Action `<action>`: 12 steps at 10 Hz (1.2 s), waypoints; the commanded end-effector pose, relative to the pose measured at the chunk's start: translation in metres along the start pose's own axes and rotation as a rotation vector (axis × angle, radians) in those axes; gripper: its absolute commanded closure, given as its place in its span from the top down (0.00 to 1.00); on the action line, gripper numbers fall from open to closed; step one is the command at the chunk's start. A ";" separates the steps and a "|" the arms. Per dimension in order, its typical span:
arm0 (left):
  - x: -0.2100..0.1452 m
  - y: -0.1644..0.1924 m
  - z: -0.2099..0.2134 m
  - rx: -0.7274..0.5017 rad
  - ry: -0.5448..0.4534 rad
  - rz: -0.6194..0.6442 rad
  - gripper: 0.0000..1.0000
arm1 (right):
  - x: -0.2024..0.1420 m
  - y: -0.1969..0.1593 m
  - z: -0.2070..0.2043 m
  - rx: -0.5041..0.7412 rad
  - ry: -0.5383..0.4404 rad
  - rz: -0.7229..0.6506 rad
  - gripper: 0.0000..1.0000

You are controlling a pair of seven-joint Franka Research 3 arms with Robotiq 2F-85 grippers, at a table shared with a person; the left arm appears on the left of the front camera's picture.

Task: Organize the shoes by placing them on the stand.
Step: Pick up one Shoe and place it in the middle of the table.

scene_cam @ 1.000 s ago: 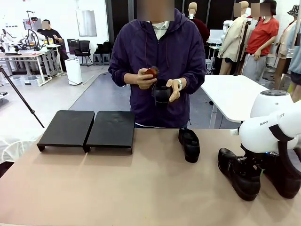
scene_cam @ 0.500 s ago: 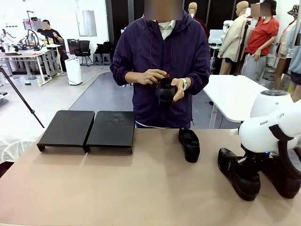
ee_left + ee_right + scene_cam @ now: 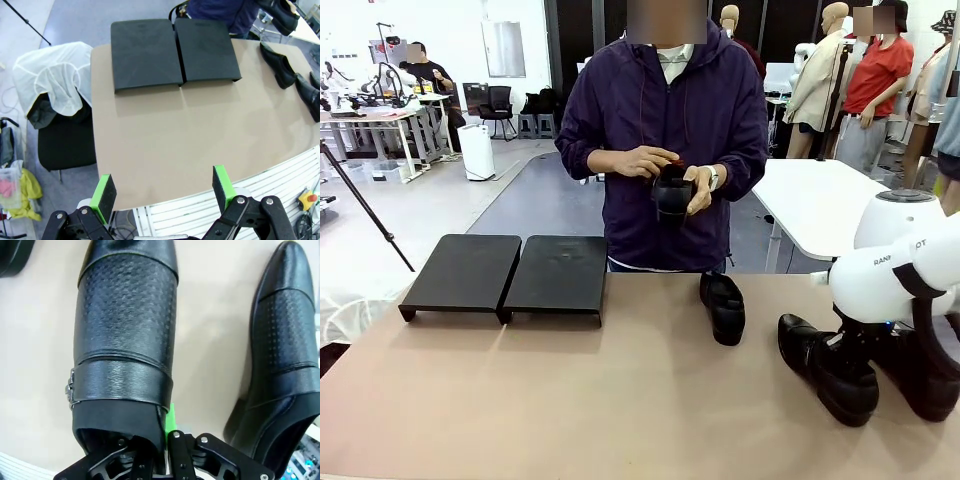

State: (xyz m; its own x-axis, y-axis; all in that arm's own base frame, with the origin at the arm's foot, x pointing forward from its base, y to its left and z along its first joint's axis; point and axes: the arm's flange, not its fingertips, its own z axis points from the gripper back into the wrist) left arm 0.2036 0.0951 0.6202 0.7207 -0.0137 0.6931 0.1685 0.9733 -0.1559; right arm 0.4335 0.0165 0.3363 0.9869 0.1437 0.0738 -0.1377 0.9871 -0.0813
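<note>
- Since a second ago the right gripper (image 3: 164, 426) has clamped onto the gripped shoe (image 3: 825, 365), which has slid slightly toward the table's middle; the person's upper hand (image 3: 640, 160) has come down over the shoe in the person's hands (image 3: 672, 193).
- Off the table's left edge stands a chair (image 3: 55, 90) draped with white cloth.
- The stand (image 3: 505, 270) sits at the far left corner of the table (image 3: 570, 400), its two panels side by side and touching, both bare.
- From the stand's near edge to the table's near edge, and across to the right-hand shoes, the tabletop is open.
- The left gripper (image 3: 163, 189) hangs high over the near edge, looking down at the table, its green pads (image 3: 105, 192) spread wide with nothing between them.
- The middle shoe (image 3: 723, 305) lies at the far edge, right of centre, apart from the stand and from the other shoes.
- Above it, beyond the far edge, the person's other hand (image 3: 700, 190) grips the held shoe from the side.
- The gripped shoe lies near the right edge with its toe toward the far edge. One finger is inside its opening and the green pad (image 3: 170, 416) is outside its side wall.
- The right arm (image 3: 895, 270) bends down steeply over it.
- The last shoe (image 3: 920, 375) lies just beside it, closer to the right edge, with a strip of table between them.
</note>
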 end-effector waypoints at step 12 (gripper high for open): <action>0.000 0.000 -0.001 0.003 0.000 0.004 1.00 | -0.134 -0.053 0.230 -0.035 -0.048 -0.119 0.00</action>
State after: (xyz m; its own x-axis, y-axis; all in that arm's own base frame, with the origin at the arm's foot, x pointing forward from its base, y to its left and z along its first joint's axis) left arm 0.2038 0.0951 0.6202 0.7210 -0.0137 0.6928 0.1684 0.9733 -0.1560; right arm 0.2841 -0.0402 0.5599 0.9905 0.0279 0.1345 -0.0147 0.9951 -0.0981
